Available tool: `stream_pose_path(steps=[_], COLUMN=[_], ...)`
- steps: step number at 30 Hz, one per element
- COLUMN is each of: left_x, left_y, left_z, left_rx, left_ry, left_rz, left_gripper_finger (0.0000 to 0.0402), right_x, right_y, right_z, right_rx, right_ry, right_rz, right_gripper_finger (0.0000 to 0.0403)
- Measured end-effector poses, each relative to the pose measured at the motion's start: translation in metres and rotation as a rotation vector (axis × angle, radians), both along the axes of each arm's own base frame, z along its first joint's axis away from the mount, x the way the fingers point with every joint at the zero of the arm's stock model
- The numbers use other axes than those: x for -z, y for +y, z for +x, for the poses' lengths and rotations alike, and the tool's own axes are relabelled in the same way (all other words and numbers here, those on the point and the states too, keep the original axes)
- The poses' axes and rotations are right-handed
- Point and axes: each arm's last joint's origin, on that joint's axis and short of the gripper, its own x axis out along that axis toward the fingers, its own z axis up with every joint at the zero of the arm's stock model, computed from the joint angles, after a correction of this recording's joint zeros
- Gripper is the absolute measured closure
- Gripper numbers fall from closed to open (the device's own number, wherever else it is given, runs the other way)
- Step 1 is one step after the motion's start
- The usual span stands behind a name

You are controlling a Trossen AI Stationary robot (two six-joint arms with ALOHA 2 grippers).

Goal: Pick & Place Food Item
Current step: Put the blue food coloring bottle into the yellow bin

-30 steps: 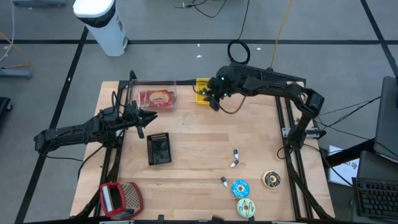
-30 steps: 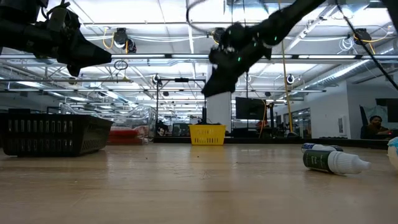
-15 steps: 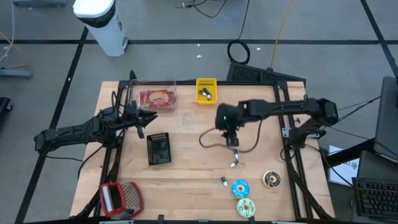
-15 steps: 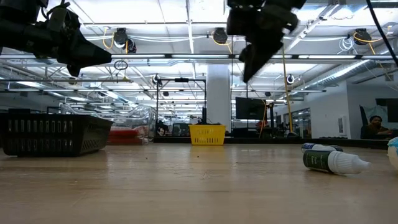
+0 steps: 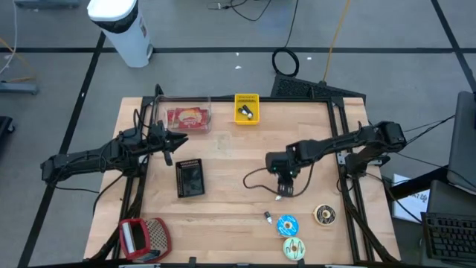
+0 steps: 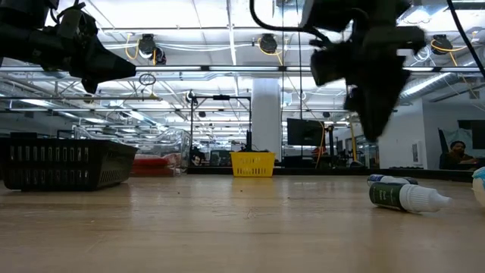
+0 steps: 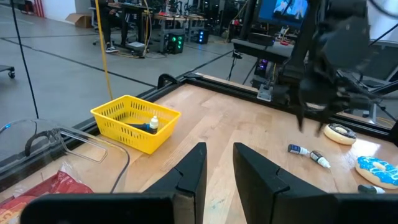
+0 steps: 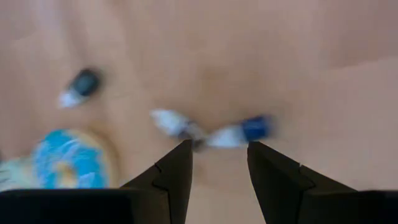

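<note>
Three donuts lie near the table's front right: a blue-iced one (image 5: pixel 288 225), a chocolate one (image 5: pixel 324 215) and a pale one (image 5: pixel 294 248). A red food packet (image 5: pixel 187 117) lies in a clear tub at the far left. My right gripper (image 5: pixel 283 187) hangs open above two small dropper bottles (image 8: pixel 211 132), pointing steeply down and touching nothing; its wrist view shows the blue donut (image 8: pixel 68 160) off to one side. My left gripper (image 5: pixel 181 140) waits level at the table's left, above the surface. Its fingers (image 7: pixel 189 171) stand slightly apart with nothing between them.
A yellow basket (image 5: pixel 246 108) holding two small bottles stands at the far edge. A black basket (image 5: pixel 190 178) lies left of centre, and a red and grey object (image 5: pixel 143 237) is at the near left corner. A third small bottle (image 5: pixel 267 217) lies beside the blue donut.
My right gripper has swung from over the yellow basket at the far edge toward the table's near right. It has sunk a little and tipped from a shallow slant to pointing steeply down, above the two small bottles. Its fingers stay apart.
</note>
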Motion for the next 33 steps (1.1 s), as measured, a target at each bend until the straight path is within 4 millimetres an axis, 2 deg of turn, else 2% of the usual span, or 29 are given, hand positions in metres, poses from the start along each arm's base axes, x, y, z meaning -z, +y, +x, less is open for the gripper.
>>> stream_pose_path(steps=[7,9,12,21,26,29,33], left_x=[0.000,0.000,0.000,0.000,0.000,0.000,0.000], left_y=[0.000,0.000,0.000,0.000,0.000,0.000,0.000], left_z=[0.000,0.000,0.000,0.000,0.000,0.000,0.000], left_rx=[0.000,0.000,0.000,0.000,0.000,0.000,0.000], left_ry=[0.000,0.000,0.000,0.000,0.000,0.000,0.000], left_rz=[0.000,0.000,0.000,0.000,0.000,0.000,0.000], left_gripper_finger=[0.0323,0.0323,0.0323,0.0323,0.0323,0.0323,0.0323], right_x=[0.040,0.047,0.055,0.059,0.062,0.063,0.054], right_y=[0.016,0.018,0.016,0.014,0.009,0.008,0.009], right_z=[-0.006,-0.007,-0.013,-0.022,-0.026,-0.032,-0.042], right_rx=[-0.035,-0.020,0.011,0.039,0.071,0.066,0.051], right_ry=[-0.128,-0.168,-0.136,-0.025,0.011,0.078,0.130], right_rz=[0.253,0.274,0.276,0.250,0.174,0.187,0.239], right_gripper_finger=[0.0261,0.0261,0.0261,0.0261,0.0261,0.0261,0.0261])
